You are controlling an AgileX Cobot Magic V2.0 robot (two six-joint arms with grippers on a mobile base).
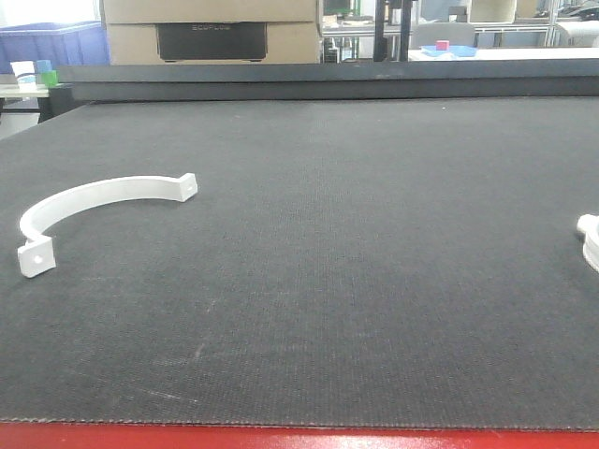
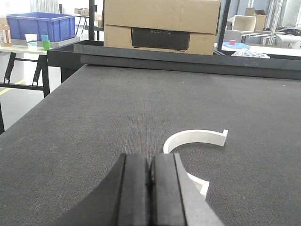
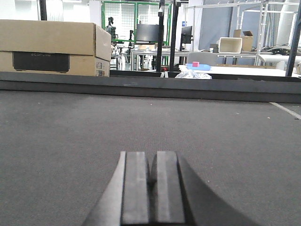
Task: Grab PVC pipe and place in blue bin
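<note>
A white curved half-ring plastic piece (image 1: 94, 198) with a flat tab at each end lies on the dark mat at the left. In the left wrist view it (image 2: 195, 137) lies just ahead and to the right of my left gripper (image 2: 150, 162), which is shut and empty above the mat. A second white plastic part (image 1: 590, 241) is cut off by the right edge. My right gripper (image 3: 151, 160) is shut and empty over bare mat. A blue bin (image 1: 51, 42) stands on a side table at the far left, beyond the mat, and also shows in the left wrist view (image 2: 42, 24). Neither gripper shows in the front view.
A cardboard box (image 1: 211, 30) with a black unit stands behind the raised back edge of the table (image 1: 328, 82). Small cups (image 2: 44, 42) stand beside the blue bin. The red front edge of the table (image 1: 299, 438) runs along the bottom.
</note>
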